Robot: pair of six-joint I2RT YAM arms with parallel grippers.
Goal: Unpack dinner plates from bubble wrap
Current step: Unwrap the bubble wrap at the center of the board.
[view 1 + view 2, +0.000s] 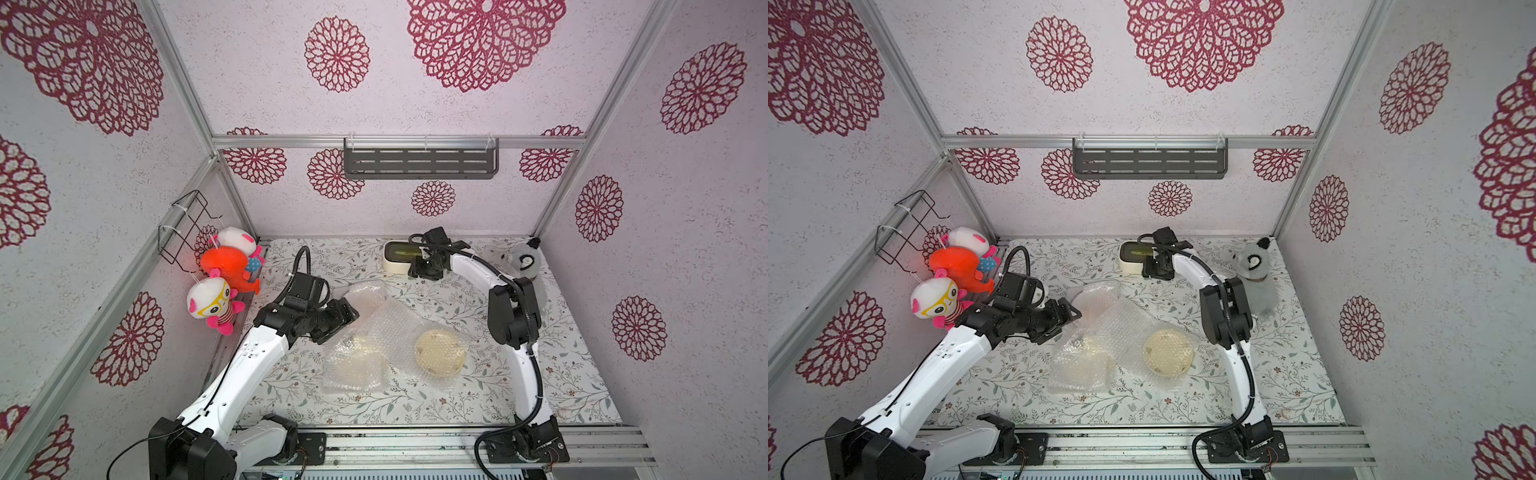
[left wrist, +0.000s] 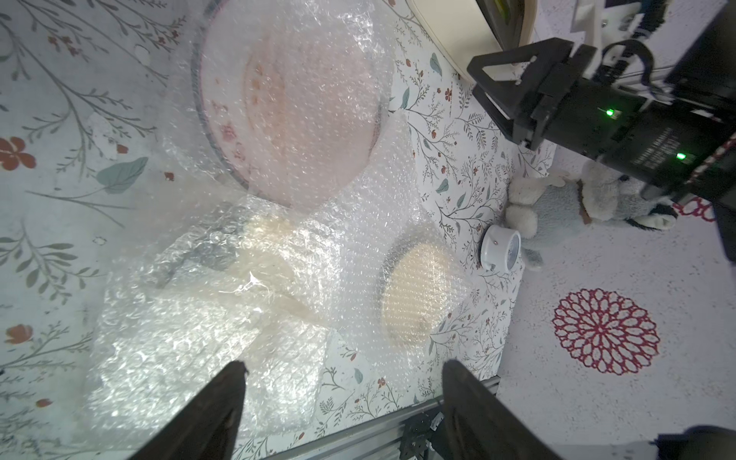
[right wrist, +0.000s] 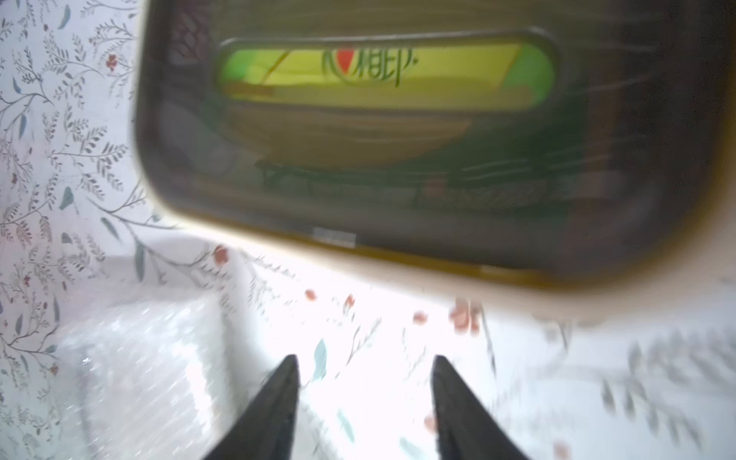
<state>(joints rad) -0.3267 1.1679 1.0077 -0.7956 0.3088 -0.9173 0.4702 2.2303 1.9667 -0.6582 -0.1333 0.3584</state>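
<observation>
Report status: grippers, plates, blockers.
Left gripper open, empty, above bubble wrap. Right gripper open, empty, near box. Three plates all under wrap. Box off the wrap.

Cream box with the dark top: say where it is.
In both top views the cream box sits at the far edge of the table, beside the right gripper.

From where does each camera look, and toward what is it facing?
Top views: high at the front, looking down at the table; both arms show.
Left wrist: on the left arm, facing bubble wrap and dinner plates past the open left gripper.
Right wrist: on the right arm, facing the cream box past the open right gripper.
Shared: all show the box.
</observation>
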